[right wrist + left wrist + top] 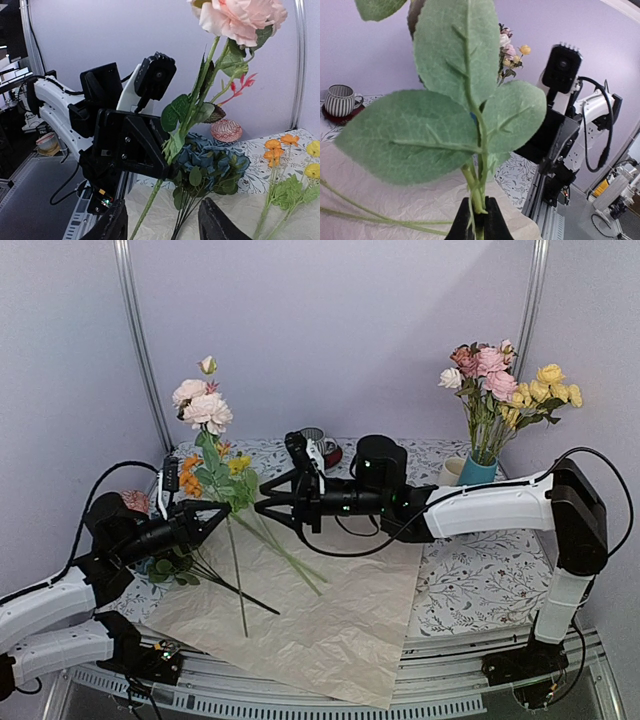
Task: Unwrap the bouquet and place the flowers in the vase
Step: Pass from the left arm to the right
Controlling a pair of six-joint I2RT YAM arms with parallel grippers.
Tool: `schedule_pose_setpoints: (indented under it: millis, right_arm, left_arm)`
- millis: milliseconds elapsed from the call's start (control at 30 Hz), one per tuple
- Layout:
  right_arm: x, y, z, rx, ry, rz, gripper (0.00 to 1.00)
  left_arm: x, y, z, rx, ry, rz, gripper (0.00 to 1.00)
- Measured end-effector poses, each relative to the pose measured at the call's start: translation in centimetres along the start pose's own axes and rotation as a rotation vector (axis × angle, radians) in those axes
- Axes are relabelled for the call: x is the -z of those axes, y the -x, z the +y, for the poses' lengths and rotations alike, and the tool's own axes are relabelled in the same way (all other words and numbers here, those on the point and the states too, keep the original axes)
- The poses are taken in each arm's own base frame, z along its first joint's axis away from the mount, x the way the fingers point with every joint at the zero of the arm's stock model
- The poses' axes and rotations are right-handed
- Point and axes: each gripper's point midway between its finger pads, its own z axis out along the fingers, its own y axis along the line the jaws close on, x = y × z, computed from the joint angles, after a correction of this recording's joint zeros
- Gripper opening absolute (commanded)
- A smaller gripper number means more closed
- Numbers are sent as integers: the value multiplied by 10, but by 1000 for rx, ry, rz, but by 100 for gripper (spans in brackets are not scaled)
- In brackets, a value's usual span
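Pink rose (208,412) upright left of centre, its stem pinched tight in the left fingers (495,225); right fingers (220,220) parted short of that stem, seemingly not touching; more flowers (505,380) in the teal vase (477,472) far right.

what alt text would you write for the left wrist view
The left hand is shut on a leafy green artificial flower stem, its broad leaves filling the frame. Behind are crinkled peach paper, a striped grey cup and the right arm.
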Motion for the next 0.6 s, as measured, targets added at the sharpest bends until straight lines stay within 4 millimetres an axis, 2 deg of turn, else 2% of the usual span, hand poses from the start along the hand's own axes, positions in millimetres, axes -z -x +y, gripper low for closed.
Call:
schedule_pose_setpoints:
  millis: [133,367,600]
  right_arm:
    - [-5,0,11,-79,63,10,36]
    - [-12,-15,28,-136,123,53,31]
    - [-17,-32,39,-165,165,97,31]
  left_arm:
    - [-3,-1,-13,-39,-46,-2,0]
    - [-7,-5,-18,-68,-69,7,0]
    - [-9,-5,-22,-87,-85,9,0]
